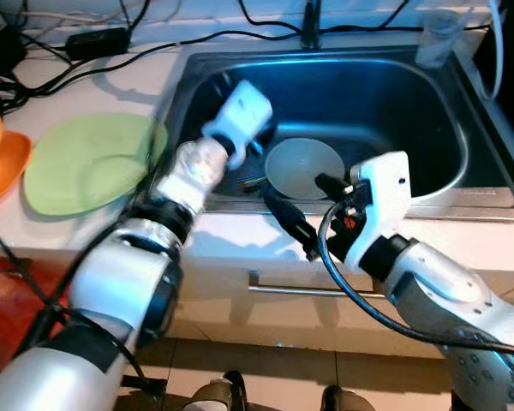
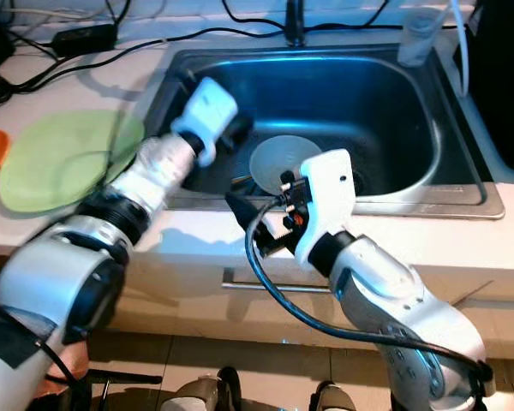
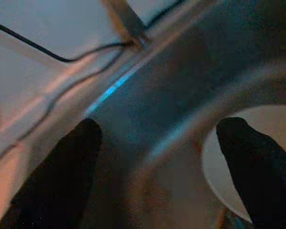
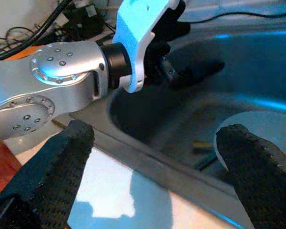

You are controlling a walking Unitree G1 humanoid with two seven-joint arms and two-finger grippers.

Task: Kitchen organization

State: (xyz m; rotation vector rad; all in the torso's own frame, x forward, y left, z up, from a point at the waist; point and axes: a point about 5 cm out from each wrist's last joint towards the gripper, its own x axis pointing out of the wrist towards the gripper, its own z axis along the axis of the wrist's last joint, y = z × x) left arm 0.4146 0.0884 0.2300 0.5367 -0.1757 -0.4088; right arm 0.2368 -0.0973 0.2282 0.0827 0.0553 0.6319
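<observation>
The main risk, as I judge it, is a collision inside the stainless steel sink basin. The left gripper hangs above the basin at about ten o'clock from the round pale grey plate on the sink floor, and its arm looks blurred in the head views, so a hasty approach could knock the fingertips against the steel wall or skid the plate toward the drain. A second risk is the two arms fouling each other: the right gripper sits over the front rim at six o'clock from the plate, with its looping black cable close to the counter edge. If both close in on the plate together, the wrists could clash. A plate lying flat is also awkward to pinch, so a grip on the edge may slip.

The left gripper's fingers are spread wide, holding nothing, with the plate rim just beside one of them. The right gripper's fingers are likewise spread apart and empty, straddling the sink's front edge without clearly touching it.

On the white countertop, the flat light green round plate lies at nine o'clock from the sink, with an orange dish beside it at the far left. A clear plastic cup stands at one o'clock, near the rear corner.
</observation>
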